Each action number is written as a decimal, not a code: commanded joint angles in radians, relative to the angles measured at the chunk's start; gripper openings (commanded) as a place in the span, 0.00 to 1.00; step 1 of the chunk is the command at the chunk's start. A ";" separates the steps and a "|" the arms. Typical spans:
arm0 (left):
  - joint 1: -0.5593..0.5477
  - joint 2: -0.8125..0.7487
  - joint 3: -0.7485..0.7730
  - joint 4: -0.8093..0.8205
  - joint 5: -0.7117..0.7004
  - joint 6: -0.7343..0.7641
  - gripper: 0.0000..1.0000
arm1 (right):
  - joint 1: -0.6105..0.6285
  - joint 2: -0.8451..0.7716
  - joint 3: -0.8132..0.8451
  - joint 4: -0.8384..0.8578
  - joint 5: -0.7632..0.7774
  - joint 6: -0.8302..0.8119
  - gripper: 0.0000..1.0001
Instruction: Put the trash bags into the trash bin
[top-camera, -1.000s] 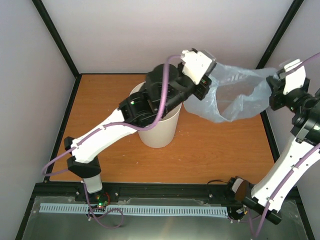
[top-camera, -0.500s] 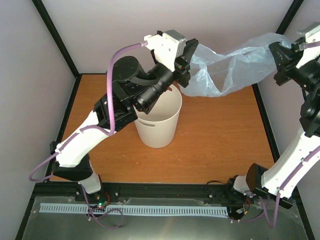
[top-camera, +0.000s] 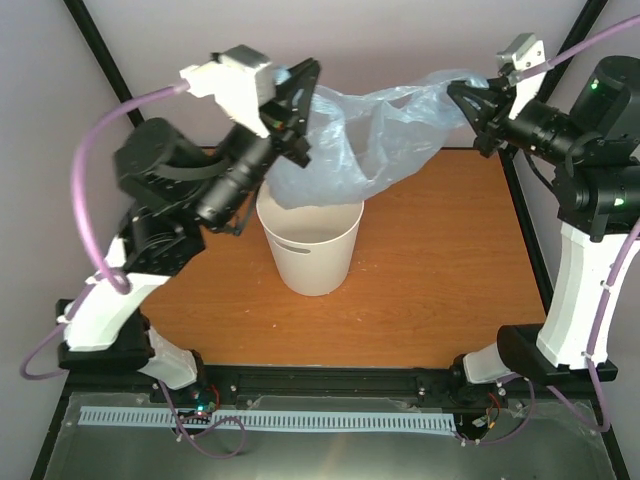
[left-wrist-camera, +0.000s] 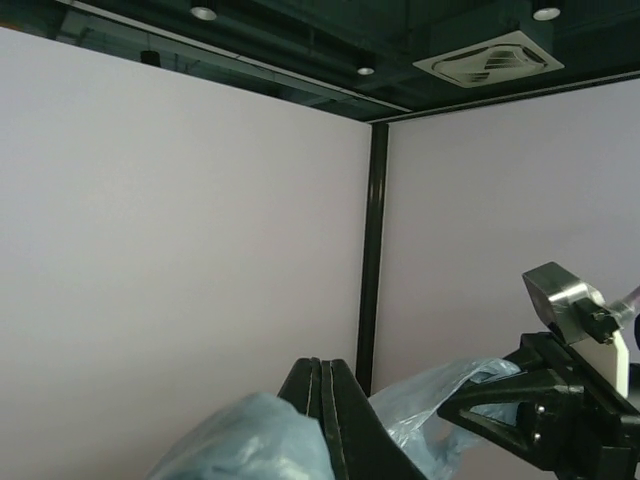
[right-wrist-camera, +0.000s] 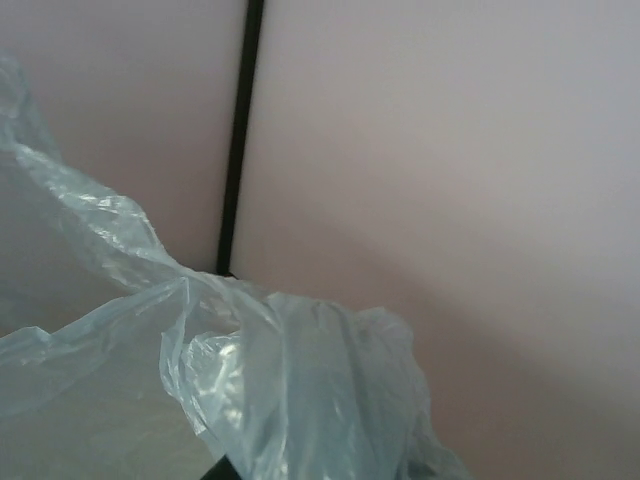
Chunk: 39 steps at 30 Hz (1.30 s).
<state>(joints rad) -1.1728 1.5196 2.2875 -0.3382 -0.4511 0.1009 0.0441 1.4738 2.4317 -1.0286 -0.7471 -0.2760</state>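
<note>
Holding the trash bag up in the air, stretched left to right over the far half of the bench and clear of the wood. Sagging at the left part into a crumpled pale-blue belly just above the far rim of the trash bin; not yet in it. Standing upright on the bench left of centre, mouth open upward, with one oval slot showing on the near wall.

Pinching the bag's left end with the left end effector, raised above and just to the far left of the bin. Pressed together, going by the left wrist view, with the two dark fingers meeting along a thin seam and bag film bunched on either side.

Pinching the bag's right end with the right end effector, high up near the far right corner post, closed to a point on the gathered plastic. Filling the lower part of the right wrist view with crinkled translucent film, own fingers there mostly hidden.

Well apart from each other, with only the bag spanning the gap.
</note>
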 joint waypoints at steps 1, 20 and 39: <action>0.003 -0.134 -0.085 0.015 -0.061 0.001 0.01 | 0.119 -0.015 0.007 0.058 0.063 0.036 0.03; 0.004 -0.093 0.002 0.172 -0.264 0.347 0.01 | 0.525 0.020 -0.191 0.077 0.237 0.012 0.03; 0.058 0.077 -0.024 0.098 -0.162 0.202 0.01 | 0.460 -0.179 -0.463 0.071 0.507 0.076 0.03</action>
<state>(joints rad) -1.1378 1.5833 2.2688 -0.1959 -0.6479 0.3763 0.5385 1.3205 1.9938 -0.9463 -0.2722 -0.2356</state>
